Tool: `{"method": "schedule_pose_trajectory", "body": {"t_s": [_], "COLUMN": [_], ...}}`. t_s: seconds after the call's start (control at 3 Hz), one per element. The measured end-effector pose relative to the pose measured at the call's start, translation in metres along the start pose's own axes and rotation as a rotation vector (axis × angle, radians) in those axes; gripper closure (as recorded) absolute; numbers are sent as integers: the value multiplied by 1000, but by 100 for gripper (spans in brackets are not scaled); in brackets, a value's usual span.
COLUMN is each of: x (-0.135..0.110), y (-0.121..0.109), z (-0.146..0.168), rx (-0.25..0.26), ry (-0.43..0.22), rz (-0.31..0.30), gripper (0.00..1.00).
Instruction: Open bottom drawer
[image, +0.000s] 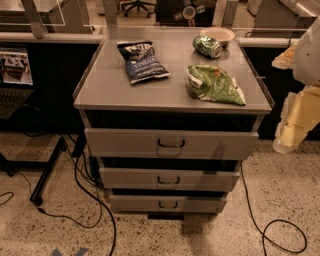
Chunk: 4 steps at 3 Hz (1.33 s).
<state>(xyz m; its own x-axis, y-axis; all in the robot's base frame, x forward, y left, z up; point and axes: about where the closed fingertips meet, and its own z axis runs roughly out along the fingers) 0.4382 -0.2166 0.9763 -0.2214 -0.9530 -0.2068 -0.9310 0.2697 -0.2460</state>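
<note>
The gripper (291, 125) hangs at the right edge of the scene, beside the right flank of the cabinet (100, 95) at a height above its top surface — well apart from anything it must pull. It is released.

The bottom drawer (135, 204) sits lowest in the stack, near the floor, with its small dark handle (168, 204) at centre, and it looks not yet drawn out. So I judge this the approach step. The next move calls for dropping low, swinging round to the cabinet's front and lining up squarely on that handle, below the middle drawer (130, 178).

By count — three drawers, three handles, one blue crisp bag (142, 62), one green crisp bag (216, 84), one green can (207, 46) and one bowl (218, 34).
</note>
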Motion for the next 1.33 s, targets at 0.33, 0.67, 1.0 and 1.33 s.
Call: {"method": "schedule_pose_trajectory", "body": {"t_s": [0.33, 0.67, 1.0, 1.33], "x": [0, -1, 0, -11], "y": [0, 8, 40, 81], "z": [0, 8, 64, 152], "rx": [0, 12, -52, -196], "ry": [0, -37, -169, -333], "rz": [0, 16, 119, 272], "gripper": [0, 0, 0, 0]}}
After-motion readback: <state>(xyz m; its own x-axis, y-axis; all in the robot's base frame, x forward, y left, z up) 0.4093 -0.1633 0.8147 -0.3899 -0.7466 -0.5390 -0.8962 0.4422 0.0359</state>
